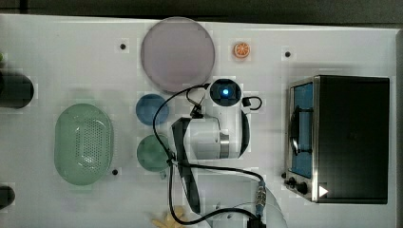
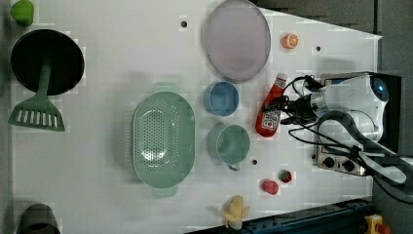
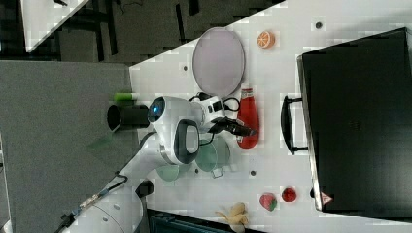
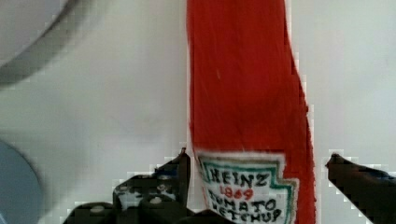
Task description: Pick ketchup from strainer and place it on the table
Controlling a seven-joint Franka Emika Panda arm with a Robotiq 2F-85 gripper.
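The ketchup (image 2: 269, 111) is a red squeeze bottle lying flat on the white table (image 2: 122, 48), cap toward the purple plate. In the wrist view its white label (image 4: 245, 189) sits between my fingers. My gripper (image 2: 281, 111) is open and straddles the bottle's lower body; one fingertip (image 4: 183, 161) is at the bottle's edge, while the other fingertip (image 4: 336, 163) stands a little off it. The ketchup (image 3: 248, 121) lies beside the oven's handle in the right view. The pale green strainer (image 2: 139, 131) holds nothing. My arm covers the bottle in the top view.
A blue bowl (image 2: 221, 97) and green cup (image 2: 230, 143) sit between strainer and bottle. A purple plate (image 2: 237, 39), orange slice (image 2: 289, 41), two strawberries (image 2: 270, 186), a banana (image 2: 235, 210), a black utensil holder with a green spatula (image 2: 46, 61) and a toaster oven (image 1: 347, 137) are also on the table.
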